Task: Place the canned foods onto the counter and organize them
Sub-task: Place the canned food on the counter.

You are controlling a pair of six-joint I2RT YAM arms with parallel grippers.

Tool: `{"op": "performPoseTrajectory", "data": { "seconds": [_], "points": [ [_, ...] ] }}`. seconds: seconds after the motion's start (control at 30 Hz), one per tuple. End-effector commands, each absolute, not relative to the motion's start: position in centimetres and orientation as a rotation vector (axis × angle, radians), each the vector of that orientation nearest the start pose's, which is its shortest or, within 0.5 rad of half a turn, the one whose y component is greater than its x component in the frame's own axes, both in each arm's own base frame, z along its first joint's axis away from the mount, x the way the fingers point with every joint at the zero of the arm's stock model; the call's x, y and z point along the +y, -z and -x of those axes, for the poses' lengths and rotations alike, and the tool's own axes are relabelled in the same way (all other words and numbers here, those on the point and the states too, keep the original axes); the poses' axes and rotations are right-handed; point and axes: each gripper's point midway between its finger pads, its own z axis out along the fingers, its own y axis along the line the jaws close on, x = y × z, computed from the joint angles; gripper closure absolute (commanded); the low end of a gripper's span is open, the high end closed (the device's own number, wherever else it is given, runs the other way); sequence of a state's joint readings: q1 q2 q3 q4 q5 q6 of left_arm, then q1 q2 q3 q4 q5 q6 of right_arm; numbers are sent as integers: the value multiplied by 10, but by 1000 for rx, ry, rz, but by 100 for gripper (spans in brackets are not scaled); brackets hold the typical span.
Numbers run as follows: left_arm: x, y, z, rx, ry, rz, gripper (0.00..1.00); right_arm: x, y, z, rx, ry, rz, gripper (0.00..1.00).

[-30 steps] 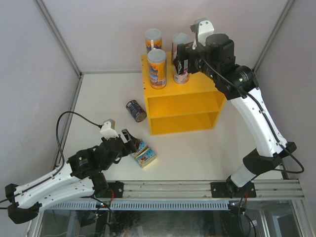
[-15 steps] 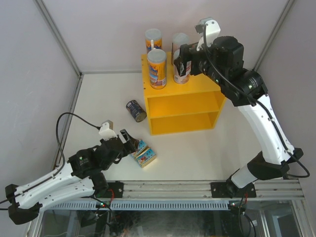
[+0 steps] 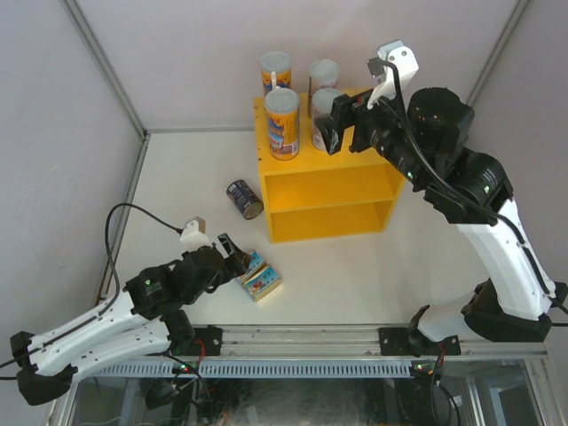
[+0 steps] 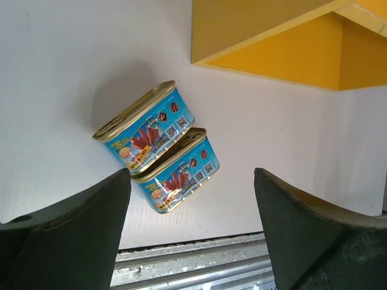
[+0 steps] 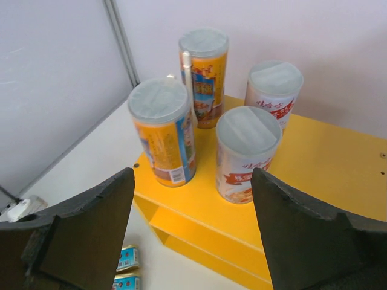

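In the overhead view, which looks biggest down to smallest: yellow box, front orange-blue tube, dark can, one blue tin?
1. the yellow box
2. the front orange-blue tube
3. the dark can and the blue tin: about alike, so unranked.

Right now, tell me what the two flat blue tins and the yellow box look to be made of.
Flat tins: probably metal, judging by the shiny gold-coloured rims and lid edges, wrapped in glossy printed blue labels. Yellow box: thick flat panels in an even, matte yellow. It could be painted board or plastic; the look leaves that open.
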State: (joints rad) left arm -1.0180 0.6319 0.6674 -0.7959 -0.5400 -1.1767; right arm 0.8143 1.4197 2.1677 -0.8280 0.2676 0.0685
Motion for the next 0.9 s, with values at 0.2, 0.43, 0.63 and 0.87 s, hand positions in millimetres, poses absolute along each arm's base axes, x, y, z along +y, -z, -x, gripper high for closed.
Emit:
{"op": "performPoseTrajectory", "data": {
  "seconds": [0.2, 0.43, 0.63, 0.87],
  "points": [
    [-153, -155, -190, 2259, 592, 548, 13, 198, -504, -226, 1596, -456, 341, 24],
    [-159, -158, -233, 2249, 650, 682, 13, 184, -458, -198, 1649, -473, 337, 24],
    [-160, -158, -276, 2210, 707, 841, 12, 178, -429, -182, 1687, -496, 335, 24],
    [-154, -162, -323, 2163, 685, 927, 11, 175, -410, -171, 1718, -504, 358, 25]
  ]
}}
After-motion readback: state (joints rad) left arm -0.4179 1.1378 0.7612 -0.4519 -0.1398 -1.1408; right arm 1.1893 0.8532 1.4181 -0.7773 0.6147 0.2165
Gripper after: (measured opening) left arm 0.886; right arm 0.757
